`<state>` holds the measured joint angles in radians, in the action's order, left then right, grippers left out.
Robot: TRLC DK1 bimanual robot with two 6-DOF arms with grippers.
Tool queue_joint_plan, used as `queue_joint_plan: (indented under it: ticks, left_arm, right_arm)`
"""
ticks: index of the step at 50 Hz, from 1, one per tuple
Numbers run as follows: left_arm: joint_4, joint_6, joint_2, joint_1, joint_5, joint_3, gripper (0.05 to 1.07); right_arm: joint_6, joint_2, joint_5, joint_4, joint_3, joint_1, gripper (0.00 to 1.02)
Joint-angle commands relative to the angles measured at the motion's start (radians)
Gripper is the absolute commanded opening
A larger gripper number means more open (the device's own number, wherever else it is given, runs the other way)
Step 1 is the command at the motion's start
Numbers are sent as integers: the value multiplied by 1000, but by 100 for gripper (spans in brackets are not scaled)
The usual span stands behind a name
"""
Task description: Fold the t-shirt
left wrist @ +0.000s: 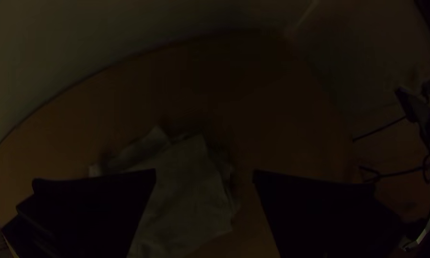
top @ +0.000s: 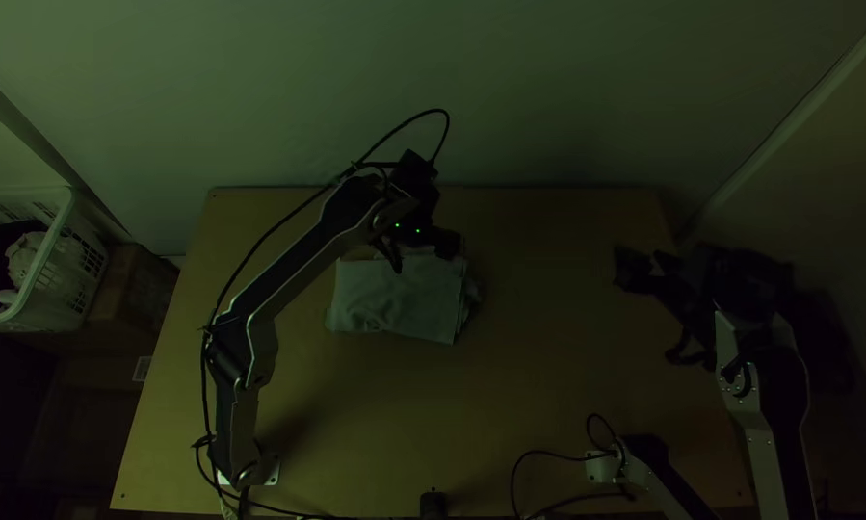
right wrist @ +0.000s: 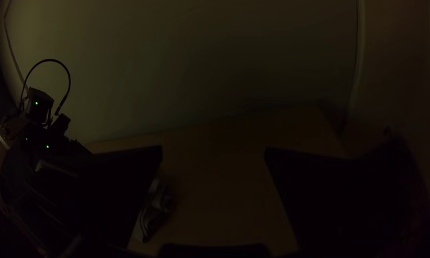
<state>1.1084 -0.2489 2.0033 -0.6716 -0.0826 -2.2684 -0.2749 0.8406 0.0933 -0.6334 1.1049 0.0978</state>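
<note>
The t-shirt [top: 394, 299] is a pale folded bundle, roughly rectangular, lying left of the table's middle, with loose layers along its right side. My left gripper [top: 420, 254] is over its far edge, fingers spread. In the left wrist view, the cloth [left wrist: 183, 191] shows between and beyond the open fingers of my left gripper [left wrist: 205, 173], with nothing held. Out over the table's right side, well away from the cloth, my right gripper [top: 656, 306] is open and holds nothing. The right wrist view has the shirt's edge [right wrist: 152, 210] beside one finger of that right gripper [right wrist: 214, 149].
The wooden table [top: 548, 385] has bare surface between the shirt and the right arm, and nearer the bases. A white basket [top: 42, 274] with cloth inside stands off the left edge. Behind the far edge rises a wall. Cables and a small mount are at the near edge.
</note>
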Motion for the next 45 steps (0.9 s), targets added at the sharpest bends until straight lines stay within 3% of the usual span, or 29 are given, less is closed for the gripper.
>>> queue_joint_plan:
  ticks: [1, 12, 22, 29, 37, 45]
  left_arm:
    - [-7, 13, -115, 73, 14, -8, 103]
    - [-39, 62, -307, 262, 15, 84, 103]
    - [-113, 117, -515, 457, 14, 242, 103]
    - [-305, 183, -719, 595, -9, 495, 103]
    - [-380, 191, -891, 719, -59, 715, 103]
    - [-552, 218, -1091, 814, -57, 997, 103]
  right_arm:
    - [85, 6, -4, 74, -19, 5, 98]
    - [140, 0, -4, 245, -28, -27, 98]
    - [143, -83, -4, 432, -40, -83, 98]
    - [151, -129, -4, 437, -23, -99, 98]
    - [154, -212, -4, 451, -50, -121, 98]
    - [161, -298, -4, 422, -97, -121, 98]
